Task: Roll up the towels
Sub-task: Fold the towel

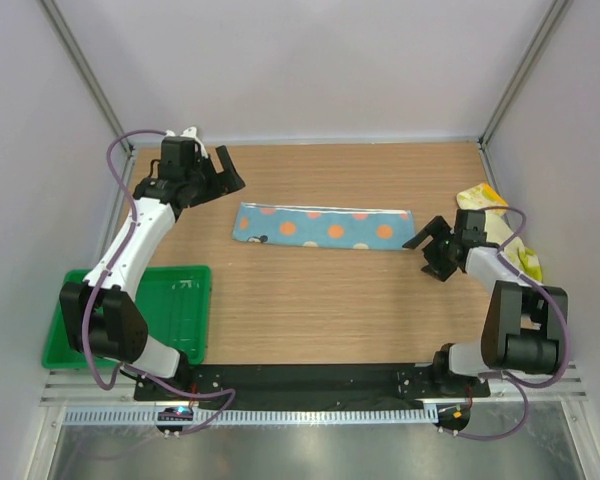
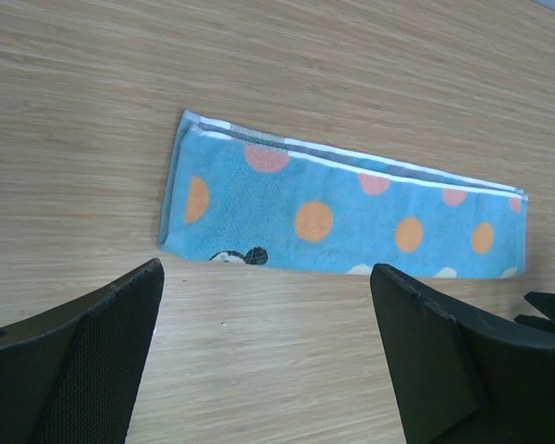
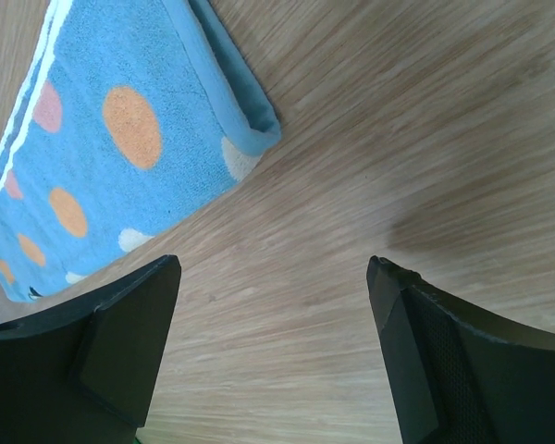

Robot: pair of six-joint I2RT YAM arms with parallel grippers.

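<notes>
Two arms stand at the ends of the blue towel (image 1: pixel 323 227), which lies folded into a long flat strip in the middle of the wooden table (image 1: pixel 310 310). The left arm stretches far to the back left; the left gripper (image 1: pixel 230 172) is wide open, holds nothing and is near the towel's left end. The right arm is bent short; the right gripper (image 1: pixel 425 255), also wide open and empty, is just beside the right end. The yellow towel (image 1: pixel 490 215) lies crumpled at the right edge.
</notes>
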